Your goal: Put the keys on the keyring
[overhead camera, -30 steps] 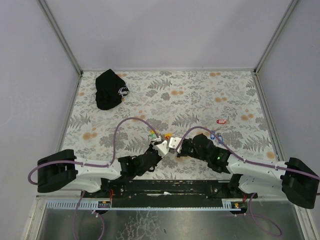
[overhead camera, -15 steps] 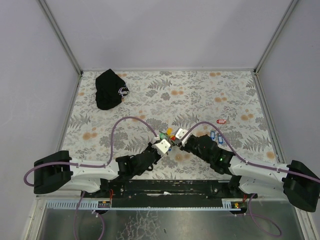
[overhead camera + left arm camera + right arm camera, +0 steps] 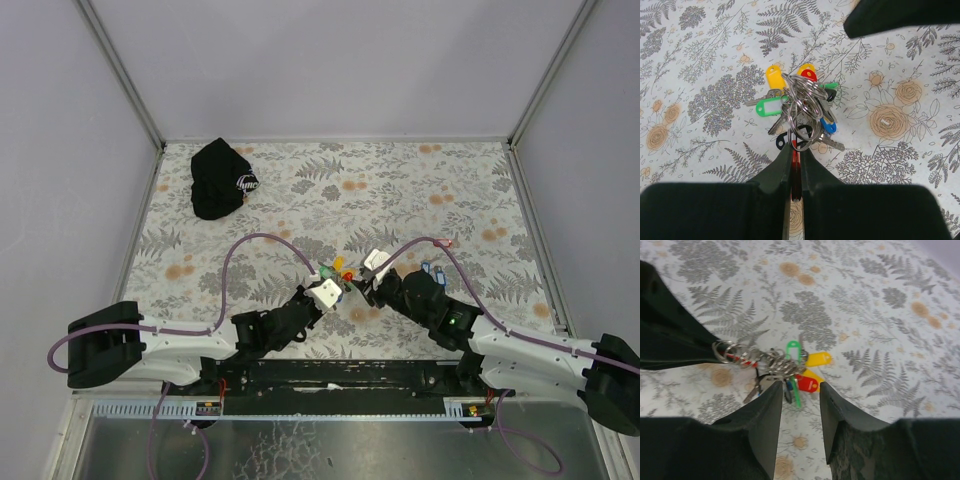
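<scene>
The keyring is a stack of thin steel rings with a red plastic piece. My left gripper is shut on that red piece and holds the ring over the cloth. Keys hang from it with yellow, green, red, blue and black tags. My right gripper is open and empty, just short of the bunch. In the top view the bunch lies between the left gripper and the right gripper.
A lone small red tag lies to the right on the flowered cloth. Small blue tags lie beside my right arm. A black cap with a white logo sits at the far left corner. Purple cables arc over both arms.
The left gripper has hardly moved with the bunch. The right gripper has since drawn back to the right, away from the bunch, while the left keeps its hold.
</scene>
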Robot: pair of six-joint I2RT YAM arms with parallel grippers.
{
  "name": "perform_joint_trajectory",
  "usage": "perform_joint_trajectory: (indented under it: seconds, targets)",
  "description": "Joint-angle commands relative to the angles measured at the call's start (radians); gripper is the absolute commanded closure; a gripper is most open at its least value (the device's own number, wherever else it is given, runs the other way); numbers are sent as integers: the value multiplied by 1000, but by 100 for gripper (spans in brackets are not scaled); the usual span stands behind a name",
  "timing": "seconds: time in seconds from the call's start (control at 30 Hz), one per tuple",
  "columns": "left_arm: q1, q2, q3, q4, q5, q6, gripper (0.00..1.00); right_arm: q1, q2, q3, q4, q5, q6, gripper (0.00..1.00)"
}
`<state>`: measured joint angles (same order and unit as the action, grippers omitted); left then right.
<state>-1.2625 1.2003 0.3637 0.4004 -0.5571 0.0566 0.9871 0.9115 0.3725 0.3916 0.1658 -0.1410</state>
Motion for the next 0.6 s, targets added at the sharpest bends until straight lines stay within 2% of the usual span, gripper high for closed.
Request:
perform_joint_trajectory:
  seconds: [0.0, 0.17, 0.57]
  targets:
    - [-4, -9, -11, 18, 15, -8, 100, -3, -24, 37, -15, -145, 123, 57]
    - [-4, -10, -11, 19, 22, -10, 100, -3, -10, 31, 43, -244, 165, 56]
    - [-4, -25, -21, 27, 28, -12, 100, -3, 106, 9, 247, -212, 239, 59]
